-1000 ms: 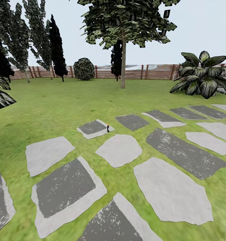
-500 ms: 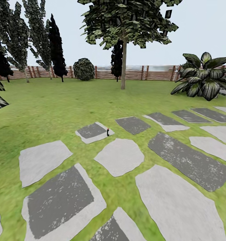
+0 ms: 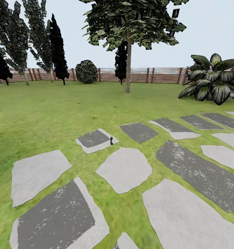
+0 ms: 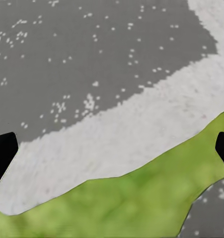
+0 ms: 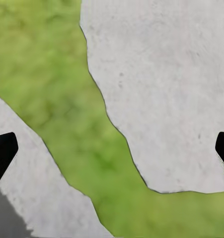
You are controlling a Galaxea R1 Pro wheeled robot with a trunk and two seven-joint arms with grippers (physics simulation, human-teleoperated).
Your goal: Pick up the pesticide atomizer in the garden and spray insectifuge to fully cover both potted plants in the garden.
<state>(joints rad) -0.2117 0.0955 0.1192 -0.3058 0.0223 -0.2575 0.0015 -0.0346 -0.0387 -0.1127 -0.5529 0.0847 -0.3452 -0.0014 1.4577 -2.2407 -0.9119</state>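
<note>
Our small dark upright pesticide atomizer point(image 3: 111, 140) stands ungrasped on a grey stepping stone point(image 3: 92, 140); both grippers point(image 4: 112, 148) point(image 5: 112, 148) gape empty; everything remains.

Lighting as I read it: even, bright daylight, no cast shadows, no glare. Wrist views soft, grass point(image 4: 126, 208) blurred. Head view's edges stretched.
</note>
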